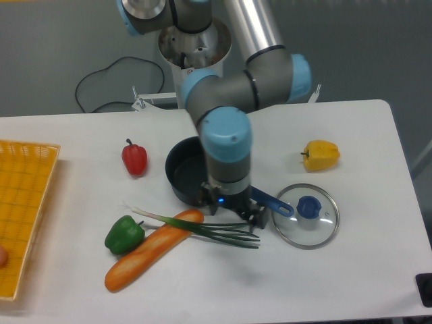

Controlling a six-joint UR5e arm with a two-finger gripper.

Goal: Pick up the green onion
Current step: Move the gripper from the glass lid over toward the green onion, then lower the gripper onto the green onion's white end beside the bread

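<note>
The green onion [202, 228] lies on the white table, its whitish root end at the left near the green pepper, its dark leaves fanning out to the right across the baguette's upper end. My gripper [231, 214] hangs high above the leafy half of the onion, in front of the pot. Its fingers look spread with nothing between them. The wrist hides part of the pot and its handle.
A black pot [191, 177] with a blue handle [275, 202] sits behind the gripper. A glass lid [307, 216] lies to the right, a yellow pepper [320, 154] beyond it. Baguette [150, 252], green pepper [123, 234], red pepper [134, 157] and a yellow basket [23, 209] are to the left.
</note>
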